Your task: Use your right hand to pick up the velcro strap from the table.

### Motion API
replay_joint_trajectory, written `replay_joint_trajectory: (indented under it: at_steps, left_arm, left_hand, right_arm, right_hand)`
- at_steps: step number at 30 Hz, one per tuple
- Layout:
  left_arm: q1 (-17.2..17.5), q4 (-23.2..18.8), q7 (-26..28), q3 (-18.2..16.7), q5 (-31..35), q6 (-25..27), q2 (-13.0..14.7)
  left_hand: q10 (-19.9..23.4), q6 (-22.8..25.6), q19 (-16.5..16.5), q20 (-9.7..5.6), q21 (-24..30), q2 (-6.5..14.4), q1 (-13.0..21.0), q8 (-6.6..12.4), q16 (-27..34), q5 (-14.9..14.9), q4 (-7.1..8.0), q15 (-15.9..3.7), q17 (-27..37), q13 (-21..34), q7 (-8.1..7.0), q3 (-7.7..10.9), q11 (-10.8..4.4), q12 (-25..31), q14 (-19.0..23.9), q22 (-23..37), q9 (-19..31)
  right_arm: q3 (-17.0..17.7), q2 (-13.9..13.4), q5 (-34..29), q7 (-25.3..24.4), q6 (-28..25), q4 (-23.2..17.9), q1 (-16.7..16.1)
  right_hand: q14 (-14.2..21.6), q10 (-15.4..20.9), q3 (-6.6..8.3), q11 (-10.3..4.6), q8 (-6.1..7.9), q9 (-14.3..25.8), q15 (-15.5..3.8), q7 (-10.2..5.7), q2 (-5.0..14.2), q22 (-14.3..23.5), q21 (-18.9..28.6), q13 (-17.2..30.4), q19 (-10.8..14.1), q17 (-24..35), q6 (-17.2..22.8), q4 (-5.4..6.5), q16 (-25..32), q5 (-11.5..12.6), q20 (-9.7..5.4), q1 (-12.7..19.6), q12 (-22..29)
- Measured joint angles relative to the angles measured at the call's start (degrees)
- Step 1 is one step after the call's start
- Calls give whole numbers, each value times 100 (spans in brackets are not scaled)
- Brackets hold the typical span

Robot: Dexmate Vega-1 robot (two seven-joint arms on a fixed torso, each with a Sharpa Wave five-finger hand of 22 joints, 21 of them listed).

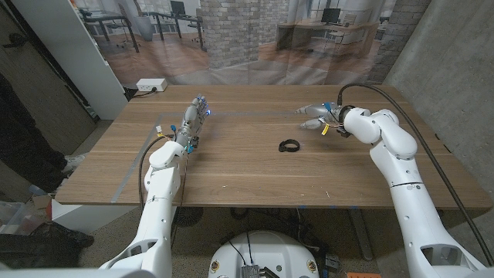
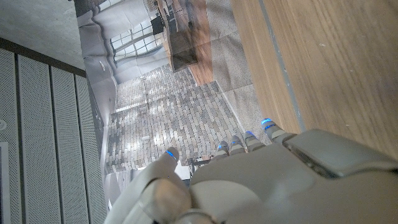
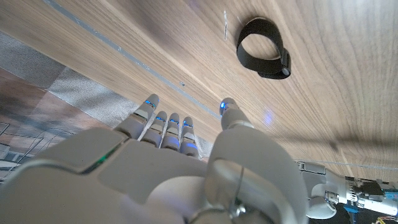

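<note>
A black velcro strap (image 1: 289, 145) lies curled into a loop on the wooden table (image 1: 247, 174), right of the middle. The right wrist view shows the same strap (image 3: 263, 56) as an open ring beyond my fingertips. My right hand (image 1: 318, 117) hovers behind and to the right of the strap, fingers stretched out toward the table's middle, holding nothing. My right hand (image 3: 180, 168) keeps its fingers straight and apart from the strap. My left hand (image 1: 193, 117) stands over the left half of the table with fingers extended and nothing in it; the left wrist view shows that hand (image 2: 249, 180) too.
A white power strip (image 1: 151, 85) sits at the table's back left corner. A backdrop printed with an office scene (image 1: 255, 38) hangs behind the table. A grey wall (image 1: 455, 62) stands at the right. Dark cloth hangs at the left edge.
</note>
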Motion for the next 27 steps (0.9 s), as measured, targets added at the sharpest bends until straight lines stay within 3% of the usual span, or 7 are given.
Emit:
replay_joint_trajectory:
  at_steps: [27]
  left_arm:
    - [93,-126,18,-20,-12,46,2]
  left_hand:
    - [0,0,0,0,0,0,0,0,0,22,17,0,0,0,0,-17,0,0,0,0,0]
  right_arm:
    - [-164,-9,-248,20,-11,-4,-49]
  right_hand:
    - [72,47,4,-4,66,-1,-28,-20,-13,1,0,-1,95,0,168,-4,0,0,-31,179,0]
